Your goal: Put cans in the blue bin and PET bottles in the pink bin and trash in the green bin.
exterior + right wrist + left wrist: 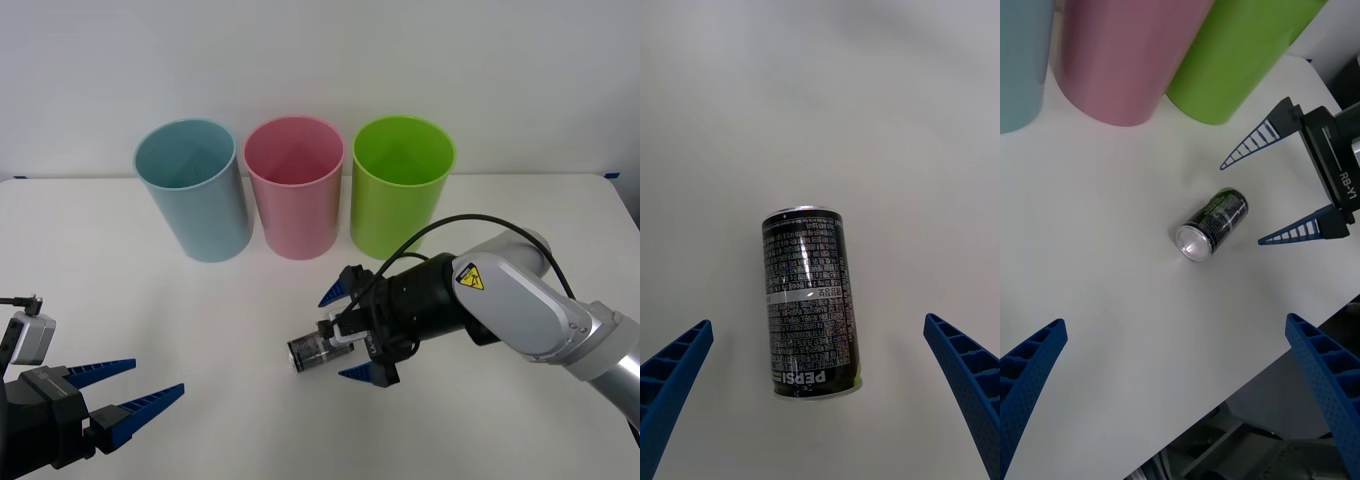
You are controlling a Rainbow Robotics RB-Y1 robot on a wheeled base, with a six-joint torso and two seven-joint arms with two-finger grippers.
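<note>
Lying on its side on the white worktop (pixel 200 330) before the pink bin (pixel 296 185), lined up with the wide-spread right claw (pixel 352 332): Pepsi can (pixel 809 300), likely light, rigid, slick, roll-prone, best gripped mid-body; left claw (pixel 130 390) wide, parked near-left.

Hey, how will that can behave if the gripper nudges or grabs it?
Lying on its side on the table, the can would probably roll if nudged. Its glossy wall looks slippery. The open right gripper is still short of it, so squeezing now wouldn't trap it.
</note>
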